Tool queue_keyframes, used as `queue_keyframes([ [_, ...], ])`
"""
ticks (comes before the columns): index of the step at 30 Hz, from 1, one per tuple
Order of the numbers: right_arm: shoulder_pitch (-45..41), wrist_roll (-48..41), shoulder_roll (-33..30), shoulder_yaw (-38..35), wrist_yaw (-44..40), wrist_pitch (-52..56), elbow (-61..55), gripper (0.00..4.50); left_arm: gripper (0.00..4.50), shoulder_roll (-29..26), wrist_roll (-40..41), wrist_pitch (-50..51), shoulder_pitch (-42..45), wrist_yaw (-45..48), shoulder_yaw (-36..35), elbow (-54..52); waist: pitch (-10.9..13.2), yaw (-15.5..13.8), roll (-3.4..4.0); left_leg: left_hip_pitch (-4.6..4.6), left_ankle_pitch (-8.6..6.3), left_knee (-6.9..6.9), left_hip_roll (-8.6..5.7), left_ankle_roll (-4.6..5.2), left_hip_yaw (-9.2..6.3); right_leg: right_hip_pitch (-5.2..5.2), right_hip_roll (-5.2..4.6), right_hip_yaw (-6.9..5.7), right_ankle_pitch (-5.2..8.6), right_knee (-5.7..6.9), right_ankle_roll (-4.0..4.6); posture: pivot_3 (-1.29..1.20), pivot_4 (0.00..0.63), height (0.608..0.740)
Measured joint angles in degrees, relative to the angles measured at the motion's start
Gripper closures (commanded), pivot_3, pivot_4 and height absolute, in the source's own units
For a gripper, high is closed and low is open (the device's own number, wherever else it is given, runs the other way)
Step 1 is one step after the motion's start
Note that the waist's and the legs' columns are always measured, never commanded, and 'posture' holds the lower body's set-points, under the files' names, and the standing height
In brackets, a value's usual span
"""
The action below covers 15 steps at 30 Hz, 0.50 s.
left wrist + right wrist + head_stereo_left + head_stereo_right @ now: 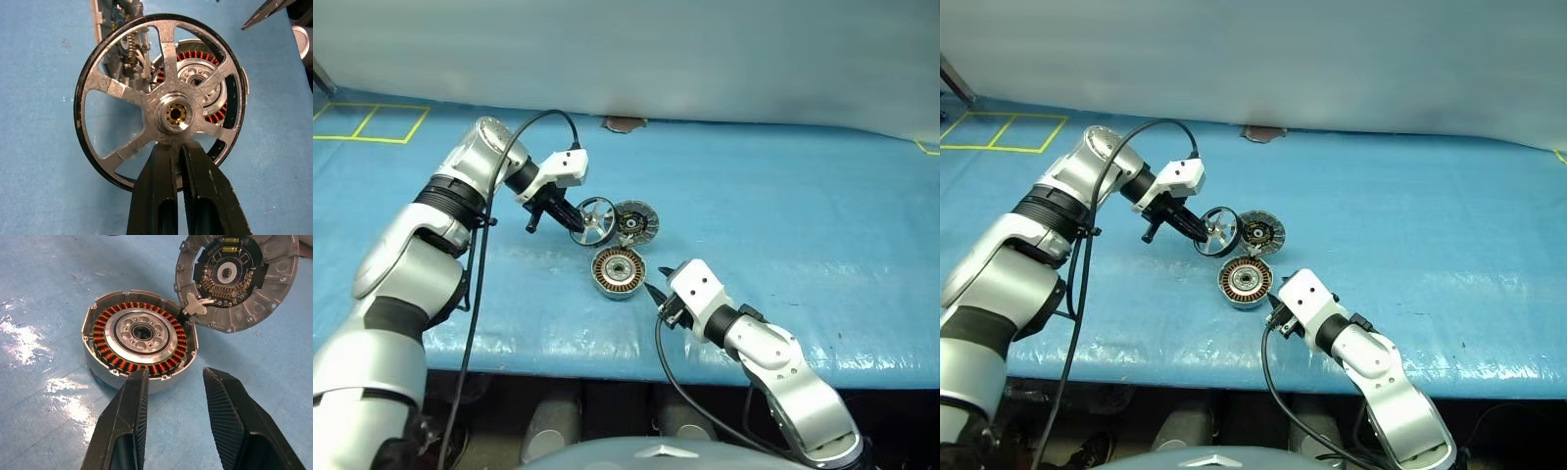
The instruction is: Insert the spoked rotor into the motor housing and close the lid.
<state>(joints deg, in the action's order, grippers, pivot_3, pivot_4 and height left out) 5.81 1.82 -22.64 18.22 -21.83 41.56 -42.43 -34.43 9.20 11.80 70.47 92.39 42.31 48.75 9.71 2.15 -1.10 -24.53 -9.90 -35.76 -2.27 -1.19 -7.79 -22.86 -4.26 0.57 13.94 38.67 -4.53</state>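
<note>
One blue tarp (822, 245) covers the table; left claw (176, 152) pinches spoked rotor (159, 100), right claw (171, 396) spread

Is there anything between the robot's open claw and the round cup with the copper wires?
No. Between the right gripper and the motor housing there's just bare blue cover, seen in the right wrist view.

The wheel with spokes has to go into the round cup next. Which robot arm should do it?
The left. Its left gripper is already shut on the spoked rotor, just above the open motor housing. The right gripper is open and holds nothing, beside the housing.
</note>
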Motion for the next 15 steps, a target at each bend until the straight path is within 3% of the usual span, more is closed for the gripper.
queue_keyframes([
  [7, 0.46, 0.02, 0.02, 0.03, 0.61, 0.11, -0.27, 2.64, 4.45, 0.44, 6.19, 2.53, 0.20, 0.02, 5.87, -1.74, 0.01, -0.06, 0.00, -0.03, 0.00, -0.01, -0.01, 0.01, -0.01, -0.01, 0.00, -0.01, 0.01, 0.00, 0.01, 0.00, 0.150, 0.740],
  [15, 2.85, 0.00, -0.26, 0.07, 0.89, 0.41, -1.63, 2.64, 4.45, 5.84, 7.11, 2.82, 0.38, 0.01, 7.53, 2.31, 0.02, 0.00, -0.01, -0.03, 0.00, -0.03, -0.01, 0.01, 0.00, -0.01, 0.00, -0.01, 0.01, 0.00, 0.01, 0.00, 0.150, 0.740],
])
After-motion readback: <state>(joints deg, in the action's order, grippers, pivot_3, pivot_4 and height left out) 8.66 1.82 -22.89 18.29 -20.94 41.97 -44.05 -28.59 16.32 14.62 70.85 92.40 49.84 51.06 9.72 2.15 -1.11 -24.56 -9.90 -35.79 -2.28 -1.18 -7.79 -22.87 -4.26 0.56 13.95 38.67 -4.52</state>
